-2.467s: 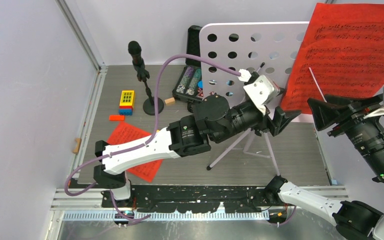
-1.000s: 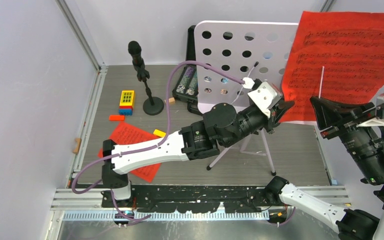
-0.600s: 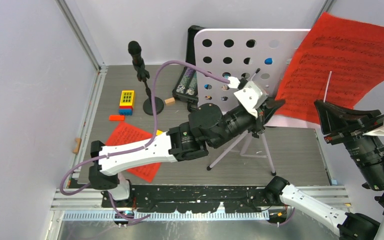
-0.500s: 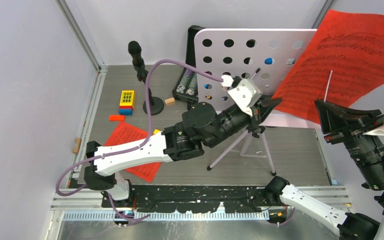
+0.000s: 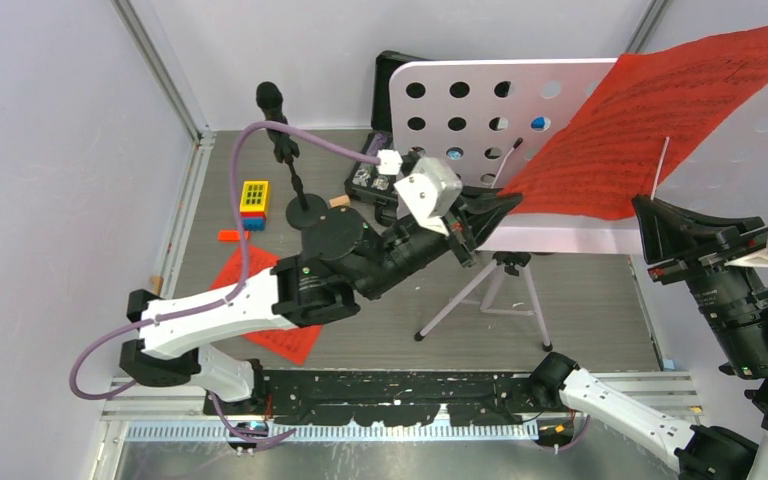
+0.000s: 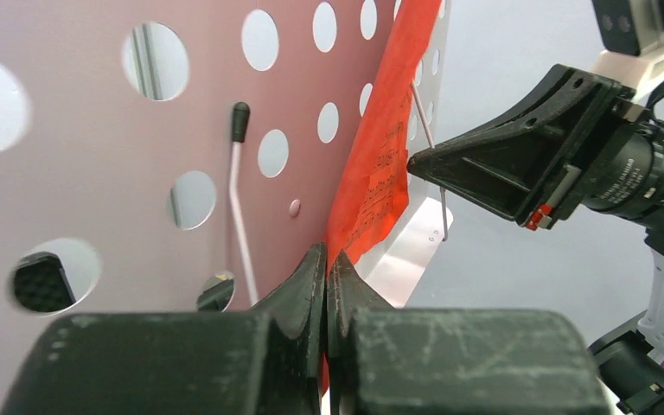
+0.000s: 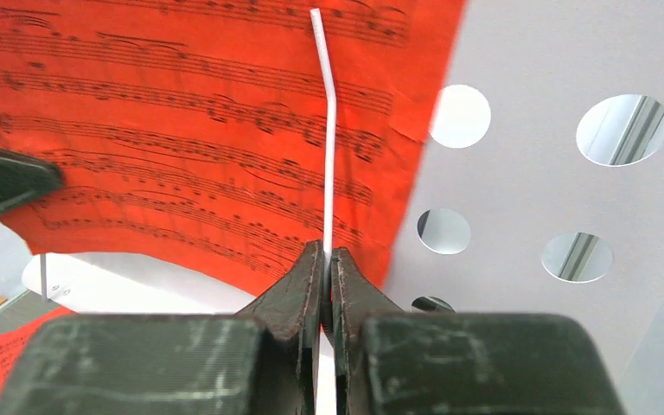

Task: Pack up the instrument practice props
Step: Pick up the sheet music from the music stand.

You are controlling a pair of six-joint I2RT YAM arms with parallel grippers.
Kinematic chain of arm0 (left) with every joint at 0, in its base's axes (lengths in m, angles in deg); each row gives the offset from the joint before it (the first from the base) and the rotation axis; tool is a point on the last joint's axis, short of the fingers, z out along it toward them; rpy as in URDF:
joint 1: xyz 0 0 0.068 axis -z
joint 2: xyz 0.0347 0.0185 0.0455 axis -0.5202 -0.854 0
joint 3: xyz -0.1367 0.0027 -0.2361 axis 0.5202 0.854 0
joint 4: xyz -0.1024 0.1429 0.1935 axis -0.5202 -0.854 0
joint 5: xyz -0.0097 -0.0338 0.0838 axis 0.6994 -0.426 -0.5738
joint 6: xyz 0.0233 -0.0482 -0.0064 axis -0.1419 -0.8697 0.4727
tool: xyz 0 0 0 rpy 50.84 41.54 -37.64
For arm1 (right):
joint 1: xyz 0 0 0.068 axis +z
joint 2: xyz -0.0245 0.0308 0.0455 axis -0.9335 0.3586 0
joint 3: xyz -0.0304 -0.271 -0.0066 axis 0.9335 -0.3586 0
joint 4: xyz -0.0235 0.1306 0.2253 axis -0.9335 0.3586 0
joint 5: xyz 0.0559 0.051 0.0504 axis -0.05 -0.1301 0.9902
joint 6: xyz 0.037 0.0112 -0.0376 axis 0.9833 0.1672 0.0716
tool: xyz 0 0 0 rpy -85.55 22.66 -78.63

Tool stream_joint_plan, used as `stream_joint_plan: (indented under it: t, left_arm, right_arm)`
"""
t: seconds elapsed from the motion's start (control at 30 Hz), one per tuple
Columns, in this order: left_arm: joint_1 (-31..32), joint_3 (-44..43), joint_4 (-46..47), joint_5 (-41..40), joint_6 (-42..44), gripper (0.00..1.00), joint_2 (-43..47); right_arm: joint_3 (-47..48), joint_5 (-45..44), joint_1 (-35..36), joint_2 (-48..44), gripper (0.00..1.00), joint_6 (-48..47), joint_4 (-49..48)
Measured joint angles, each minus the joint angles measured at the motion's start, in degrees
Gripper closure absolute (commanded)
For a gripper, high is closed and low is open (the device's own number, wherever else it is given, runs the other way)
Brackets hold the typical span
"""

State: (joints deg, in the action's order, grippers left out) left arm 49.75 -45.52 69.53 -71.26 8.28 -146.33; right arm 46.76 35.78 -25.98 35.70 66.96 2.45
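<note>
A robotics lab test cell; plain pale walls (image 5: 60, 200) box in a grey bench top (image 5: 590, 300); bare aluminium frame posts (image 5: 160, 70) stand at the corners; a drilled black mounting rail (image 5: 410, 385) lines the near edge.

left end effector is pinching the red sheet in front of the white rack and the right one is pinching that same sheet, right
Not quite. The left end effector does pinch the red sheet in front of the white rack. The right end effector, though, is shut on the thin white wire that runs in front of the sheet, not on the sheet itself. The right wrist view shows this.
</note>
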Motion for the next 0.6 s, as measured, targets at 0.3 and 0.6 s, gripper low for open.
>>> stream_joint_plan:
  t: [0.3,0.6]
  left_arm:
    - [0.28,4.46,-2.84,-0.72,0.44,1.0,9.49]
    - [0.28,8.55,-5.64,-4.94,-0.11,1.0,20.48]
  right_arm:
    - [-0.15,-1.07,0.0,0.0,0.95,-0.17,-0.17]
    - [-0.24,-1.33,0.0,0.37,0.75,-0.17,-0.42]
